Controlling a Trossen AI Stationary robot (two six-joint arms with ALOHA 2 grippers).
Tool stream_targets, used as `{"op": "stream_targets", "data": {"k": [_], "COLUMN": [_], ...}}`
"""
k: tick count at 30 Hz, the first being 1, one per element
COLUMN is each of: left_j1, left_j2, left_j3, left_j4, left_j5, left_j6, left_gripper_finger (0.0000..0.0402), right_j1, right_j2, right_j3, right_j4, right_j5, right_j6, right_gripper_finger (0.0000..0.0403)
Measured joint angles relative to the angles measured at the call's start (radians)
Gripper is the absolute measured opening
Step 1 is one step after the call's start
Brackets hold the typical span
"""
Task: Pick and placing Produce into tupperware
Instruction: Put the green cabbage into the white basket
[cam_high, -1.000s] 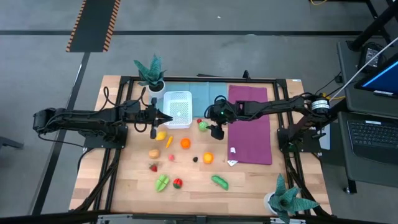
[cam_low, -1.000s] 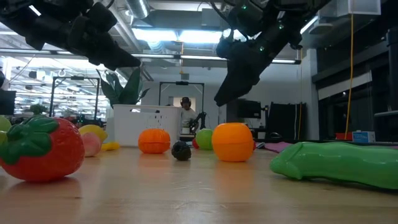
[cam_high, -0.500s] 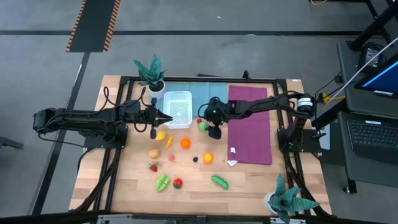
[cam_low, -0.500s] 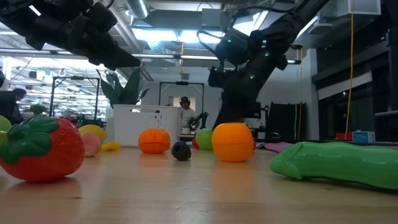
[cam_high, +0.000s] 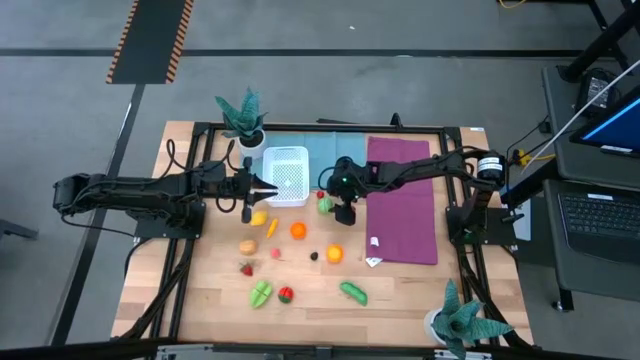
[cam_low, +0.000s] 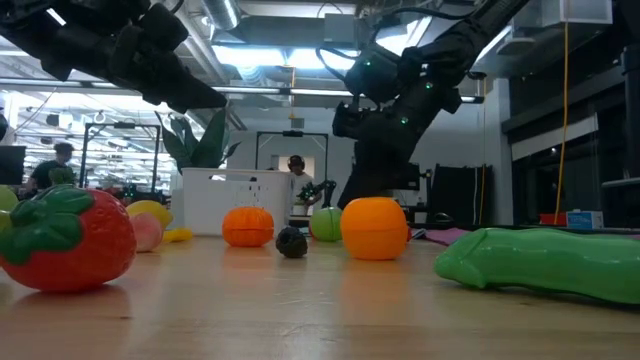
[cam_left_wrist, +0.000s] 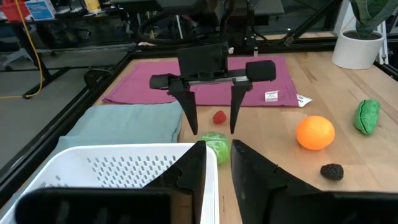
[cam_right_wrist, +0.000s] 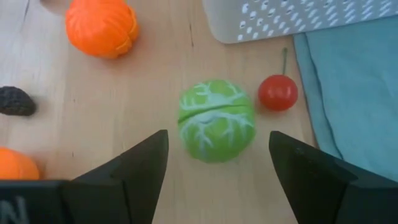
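Two dark arms reach in from opposite sides in the high view: the left gripper (cam_high: 262, 186) hangs at the left rim of the white tupperware (cam_high: 287, 175), which sits at the far middle of the wooden table (cam_high: 200, 290) beside a teal cloth (cam_high: 330, 150), while the right gripper (cam_high: 335, 203) is over a green cabbage (cam_high: 325, 203) just right of the container's near corner, with a purple mat (cam_high: 405, 200) further right. Loose produce lies scattered nearer: an orange (cam_high: 298, 230), a second orange (cam_high: 334, 254), a green pepper (cam_high: 353, 292) and a red tomato (cam_high: 286, 294). In the low view a big red tomato (cam_low: 65, 240) fills the near left, the green pepper (cam_low: 540, 262) the near right, and the right gripper (cam_low: 345, 195) comes down beside the cabbage (cam_low: 325, 223); a person (cam_low: 50, 165) stands in the room behind. In the left wrist view the left gripper's own fingers (cam_left_wrist: 193, 171) stand only slightly parted over the tupperware (cam_left_wrist: 112, 171) wall, holding nothing, and the right gripper (cam_left_wrist: 214, 127) spreads above the cabbage (cam_left_wrist: 216, 146), with a red raspberry just beyond. In the right wrist view the wide-open right gripper (cam_right_wrist: 214, 165) straddles the cabbage (cam_right_wrist: 216, 119) without touching it; the cherry (cam_right_wrist: 278, 93) sits just beside it.
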Motion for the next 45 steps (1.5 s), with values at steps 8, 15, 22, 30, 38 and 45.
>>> {"op": "stream_targets", "data": {"k": [8, 15, 22, 30, 38, 45], "left_j1": [0.000, 0.000, 0.000, 0.000, 0.000, 0.000], "left_j2": [0.000, 0.000, 0.000, 0.000, 0.000, 0.000], "left_j3": [0.000, 0.000, 0.000, 0.000, 0.001, 0.001], "left_j4": [0.000, 0.000, 0.000, 0.000, 0.000, 0.000], "left_j5": [0.000, 0.000, 0.000, 0.000, 0.000, 0.000], "left_j6": [0.000, 0.000, 0.000, 0.000, 0.000, 0.000], "left_gripper_finger": [0.0086, 0.0097, 0.0102, 0.0087, 0.0074, 0.0069], "right_j1": [0.000, 0.000, 0.001, 0.001, 0.001, 0.006], "right_j2": [0.000, 0.001, 0.057, 0.068, 0.068, 0.084], "right_j3": [0.000, 0.000, 0.001, 0.001, 0.001, 0.001], "right_j4": [0.006, 0.006, 0.038, 0.085, 0.085, 0.113], "right_j5": [0.002, 0.002, 0.002, 0.002, 0.002, 0.001], "right_j6": [-0.018, -0.024, -0.040, -0.036, -0.048, -0.072], "right_gripper_finger": [0.0278, 0.0278, 0.0278, 0.0302, 0.0318, 0.0319]}}
